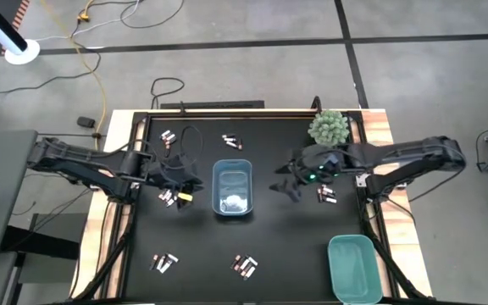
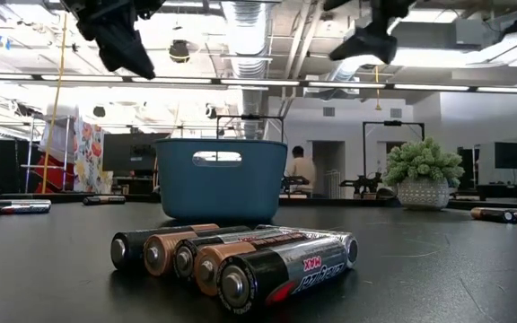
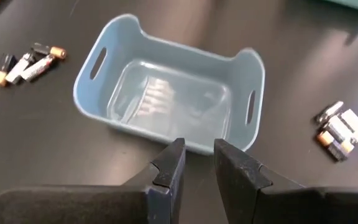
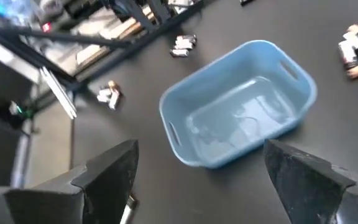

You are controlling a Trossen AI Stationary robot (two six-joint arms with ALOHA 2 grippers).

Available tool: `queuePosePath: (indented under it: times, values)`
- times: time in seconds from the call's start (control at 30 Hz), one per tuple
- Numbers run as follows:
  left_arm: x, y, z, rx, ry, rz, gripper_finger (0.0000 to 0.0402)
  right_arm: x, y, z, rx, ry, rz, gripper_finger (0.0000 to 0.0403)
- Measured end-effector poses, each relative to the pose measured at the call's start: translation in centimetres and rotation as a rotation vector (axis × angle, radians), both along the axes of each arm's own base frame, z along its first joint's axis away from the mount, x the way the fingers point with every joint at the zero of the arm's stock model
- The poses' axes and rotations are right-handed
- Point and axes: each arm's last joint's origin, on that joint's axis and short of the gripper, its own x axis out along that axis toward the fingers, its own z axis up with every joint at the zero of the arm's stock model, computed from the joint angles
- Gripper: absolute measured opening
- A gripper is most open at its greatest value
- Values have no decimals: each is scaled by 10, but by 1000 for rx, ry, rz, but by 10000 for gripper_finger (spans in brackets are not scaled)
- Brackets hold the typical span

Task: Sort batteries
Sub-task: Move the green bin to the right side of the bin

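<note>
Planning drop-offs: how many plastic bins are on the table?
2: a blue rectangular plastic bin at the table's centre, and a teal rectangular plastic bin at the corner near the right arm. None looks hidden.

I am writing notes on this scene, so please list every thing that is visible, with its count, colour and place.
battery clusters: six small groups, dark and silvery with copper ends, spread over the table around the blue bin
blue bin: one, light blue, table centre, no batteries visible inside
teal bin: one, teal, near right corner
potted plant: one, green, far right of the table
table: one, black top
person: one, pale top, far in the room behind
left gripper: one, dark, left of the blue bin, fingers nearly together, nothing between them
right gripper: one, dark, right of the blue bin, open
</note>
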Motion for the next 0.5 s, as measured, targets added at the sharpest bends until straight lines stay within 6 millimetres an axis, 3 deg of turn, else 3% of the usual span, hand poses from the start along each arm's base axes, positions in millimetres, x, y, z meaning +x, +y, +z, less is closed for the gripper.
queuePosePath:
  times: [0.23, 0.5]
  values:
    - [-10, 1, -8, 43, 139, -28, 80, 34, 2, -24, 120, 1, -76, 363]
    - [-10, 2, -8, 139, 151, -98, 80, 47, -3, -62, 300, 239, -271, 363]
